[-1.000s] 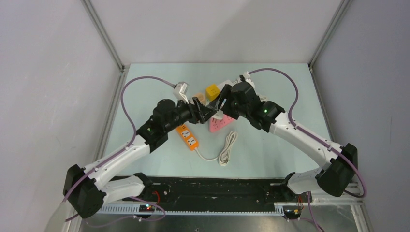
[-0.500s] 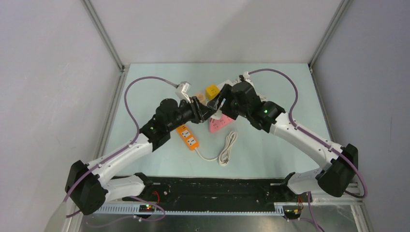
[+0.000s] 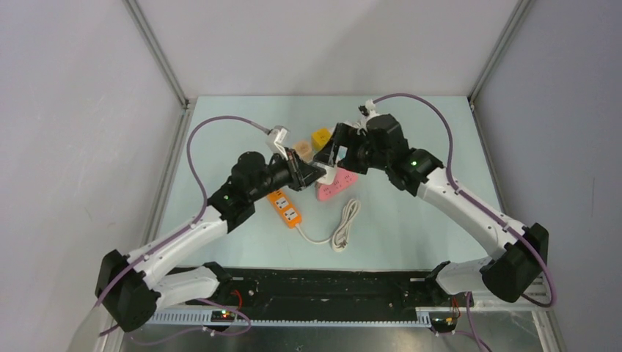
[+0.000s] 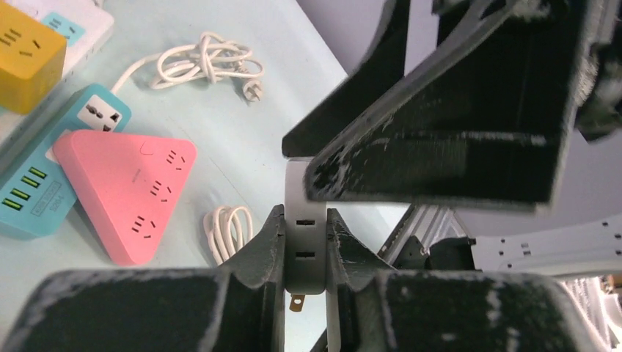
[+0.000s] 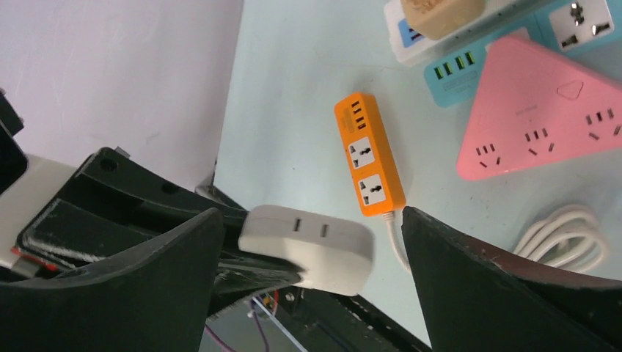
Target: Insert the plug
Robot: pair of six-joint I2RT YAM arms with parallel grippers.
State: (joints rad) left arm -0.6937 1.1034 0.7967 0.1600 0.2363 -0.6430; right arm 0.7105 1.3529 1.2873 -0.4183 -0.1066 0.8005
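Note:
The plug is a white adapter block with two slots on its side and a brass prong underneath. My left gripper is shut on it, both fingers pressed flat against its sides above the table. From the right wrist, the plug lies between the spread fingers of my right gripper, which is open and touches it on neither side. From above, the left gripper and the right gripper meet tip to tip over the pink triangular power strip, with the plug between them.
An orange two-socket strip lies near the left gripper, its white cord coiled in front. A blue strip, a yellow cube socket and a white strip sit behind. Grey walls enclose the table on three sides.
The left gripper has closed on the plug while the right gripper opened and let it go. The right arm has risen and drawn back a little.

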